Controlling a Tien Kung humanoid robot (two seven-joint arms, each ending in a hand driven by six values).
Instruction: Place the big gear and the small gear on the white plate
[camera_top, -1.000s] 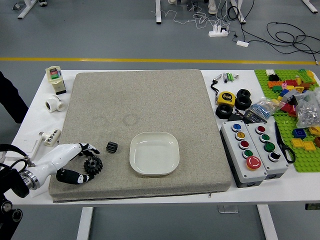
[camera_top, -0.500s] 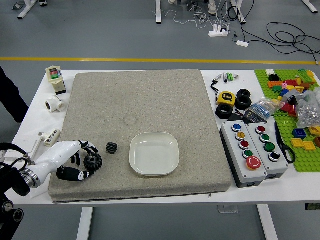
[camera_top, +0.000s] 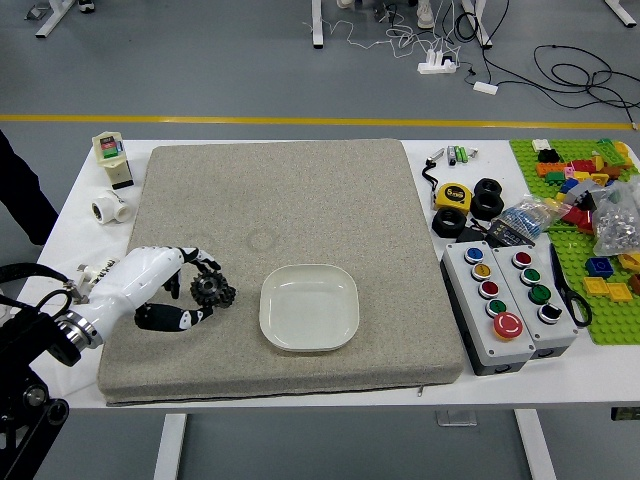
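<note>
Head view, and the left hand (camera_top: 165, 285) is reaching in over the gray mat (camera_top: 300, 220), its black fingers (camera_top: 205, 262) closing around the big gear (camera_top: 208, 289). That toothed black wheel is sitting right at the fingertips, gripped between the upper fingers and the thumb (camera_top: 160, 317), which is pointing across below it. The gear is lifted clear of the mat. And the small gear? Dark shapes are crowding together at the fingertips, so I can't be picking it out from the big one.

Just to the right of the hand, the white plate (camera_top: 309, 308) is lying flat on the mat, with the held gear near its left rim but apart from it. Beyond the hand, toward the far left, a white pipe fitting (camera_top: 110, 207) is resting on the table (camera_top: 590, 370), and a small cream container (camera_top: 112, 160) is standing farther out still. Well off to the hand's right, past the plate, two button boxes (camera_top: 487, 320) are lying side by side, with a yellow tape measure (camera_top: 453, 197) sitting beyond them.
</note>
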